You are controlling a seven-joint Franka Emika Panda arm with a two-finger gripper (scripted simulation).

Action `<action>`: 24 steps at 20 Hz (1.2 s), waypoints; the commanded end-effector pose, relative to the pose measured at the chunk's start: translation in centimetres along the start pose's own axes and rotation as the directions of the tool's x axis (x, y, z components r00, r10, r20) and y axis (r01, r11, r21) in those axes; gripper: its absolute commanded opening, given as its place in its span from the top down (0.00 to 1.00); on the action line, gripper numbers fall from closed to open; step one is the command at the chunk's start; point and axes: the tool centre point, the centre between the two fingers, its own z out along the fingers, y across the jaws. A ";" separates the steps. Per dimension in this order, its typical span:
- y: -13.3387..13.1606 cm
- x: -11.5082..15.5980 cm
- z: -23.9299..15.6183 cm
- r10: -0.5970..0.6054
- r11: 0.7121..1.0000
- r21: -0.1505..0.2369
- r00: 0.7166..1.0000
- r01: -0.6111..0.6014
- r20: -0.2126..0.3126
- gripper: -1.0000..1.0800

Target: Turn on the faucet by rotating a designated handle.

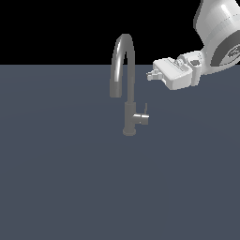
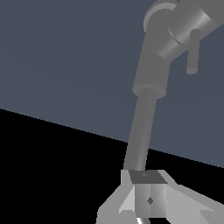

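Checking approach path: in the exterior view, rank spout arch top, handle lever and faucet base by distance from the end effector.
From the white end effector:
1. Small grey side handle with thin lever, below.
2. Top of the dark grey arched gooseneck spout, to the exterior view's left.
3. Round faucet base, lowest.

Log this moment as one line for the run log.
gripper: above handle, apart | jaws: unclear | faucet: upright | task: handle not yet touched

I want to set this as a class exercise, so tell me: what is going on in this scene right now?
A simulated Panda arm is approaching a faucet that stands on a flat grey surface. Its gripper hangs in the air on the exterior view's right of the arched spout, above the small side handle and touching nothing. The handle's thin lever points upward. Whether the fingers are open or shut cannot be made out.
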 end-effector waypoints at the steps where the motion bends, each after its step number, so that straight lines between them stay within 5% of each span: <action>1: 0.1 2.4 0.2 0.062 0.996 0.061 0.997 -0.065 0.049 1.00; 11: 1.2 9.1 1.6 0.217 0.943 0.211 0.955 -0.258 0.202 1.00; 24: 1.8 10.5 2.3 0.249 0.921 0.241 0.938 -0.306 0.242 1.00</action>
